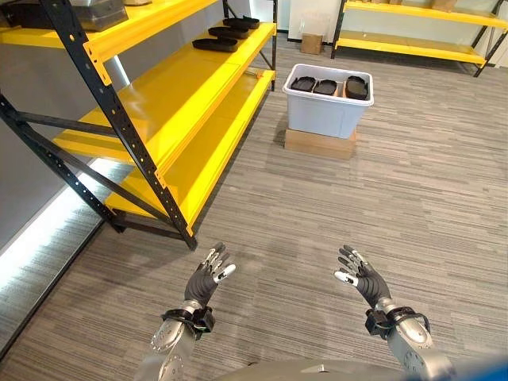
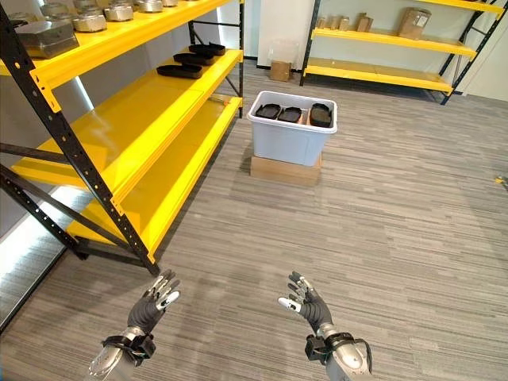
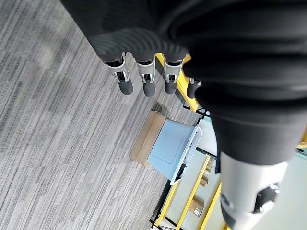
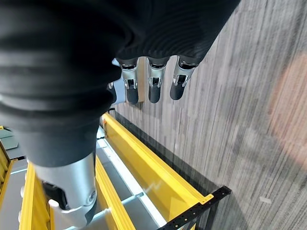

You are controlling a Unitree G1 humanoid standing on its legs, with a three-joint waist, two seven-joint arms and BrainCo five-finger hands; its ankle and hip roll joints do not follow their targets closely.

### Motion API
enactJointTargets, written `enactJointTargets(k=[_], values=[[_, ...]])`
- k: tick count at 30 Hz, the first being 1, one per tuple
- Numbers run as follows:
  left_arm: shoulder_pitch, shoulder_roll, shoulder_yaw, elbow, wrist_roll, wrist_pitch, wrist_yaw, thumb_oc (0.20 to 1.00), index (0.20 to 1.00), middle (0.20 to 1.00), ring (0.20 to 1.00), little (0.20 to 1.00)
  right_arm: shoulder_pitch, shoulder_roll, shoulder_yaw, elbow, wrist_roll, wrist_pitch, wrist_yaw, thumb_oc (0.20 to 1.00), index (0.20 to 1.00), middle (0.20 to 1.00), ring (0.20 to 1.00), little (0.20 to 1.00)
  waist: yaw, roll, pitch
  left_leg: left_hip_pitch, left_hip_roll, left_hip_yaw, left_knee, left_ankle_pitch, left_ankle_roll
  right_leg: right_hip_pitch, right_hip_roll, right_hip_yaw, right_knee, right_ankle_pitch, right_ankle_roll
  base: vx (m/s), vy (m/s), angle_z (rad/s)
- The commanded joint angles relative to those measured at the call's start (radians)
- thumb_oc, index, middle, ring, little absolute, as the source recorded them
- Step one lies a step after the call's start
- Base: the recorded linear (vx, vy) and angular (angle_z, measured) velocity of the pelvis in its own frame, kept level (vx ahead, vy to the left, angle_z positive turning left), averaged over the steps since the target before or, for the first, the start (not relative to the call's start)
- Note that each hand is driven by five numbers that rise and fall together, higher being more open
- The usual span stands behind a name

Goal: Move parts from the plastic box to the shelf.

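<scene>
A pale plastic box (image 1: pixel 325 111) stands on a flat cardboard base (image 1: pixel 319 144) on the floor, well ahead of me. Three black parts (image 1: pixel 325 86) lie in its top. More black parts (image 1: pixel 216 44) rest on the middle level of the yellow shelf (image 1: pixel 171 95) at my left. My left hand (image 1: pixel 208 278) and right hand (image 1: pixel 359 274) hover well above the floor near me, far from the box. Both are open with fingers spread and hold nothing. The left wrist view shows the box (image 3: pixel 169 146) past the straight fingers (image 3: pixel 125 86).
The shelf's black uprights (image 1: pixel 119 127) and yellow beams run along my left side. A second yellow shelf (image 1: pixel 413 44) stands at the back right, with a small cardboard carton (image 1: pixel 311 43) against the far wall. Metal trays (image 2: pixel 49 36) sit on the upper level.
</scene>
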Motion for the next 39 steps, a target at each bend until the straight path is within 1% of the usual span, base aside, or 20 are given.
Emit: enactJointTargets(k=[1,10,39], values=[[-0.037,0.006,0.003,-0.013,-0.003,-0.037,-0.027,1.000,1.000,1.000,1.000,1.000,-0.007,-0.016,-0.009,-0.023,0.030,-0.034,0.013,1.000,1.000,1.000,1.000,1.000,-0.002,-0.012,-0.073,0.017,0.098,-0.036,0.011,-0.032,-0.072,-0.022,-0.103,-0.001,0.025,0.070,0.103,0.00,0.000,0.00],[-0.038,0.010,-0.002,-0.012,0.019,-0.038,-0.026,1.000,1.000,1.000,1.000,1.000,-0.009,-0.018,-0.009,-0.024,0.022,-0.031,0.014,1.000,1.000,1.000,1.000,1.000,-0.003,-0.011,-0.073,0.019,0.099,-0.033,0.011,-0.033,-0.072,-0.020,-0.102,-0.001,0.024,0.067,0.103,0.00,0.000,0.00],[-0.043,0.003,0.005,-0.002,0.003,-0.038,-0.020,1.000,1.000,1.000,1.000,1.000,-0.007,-0.009,-0.006,-0.023,0.049,-0.031,0.013,1.000,1.000,1.000,1.000,1.000,-0.004,-0.006,-0.072,0.020,0.102,-0.033,0.011,-0.033,-0.074,-0.017,-0.100,-0.001,0.022,0.062,0.101,0.00,0.000,0.00]])
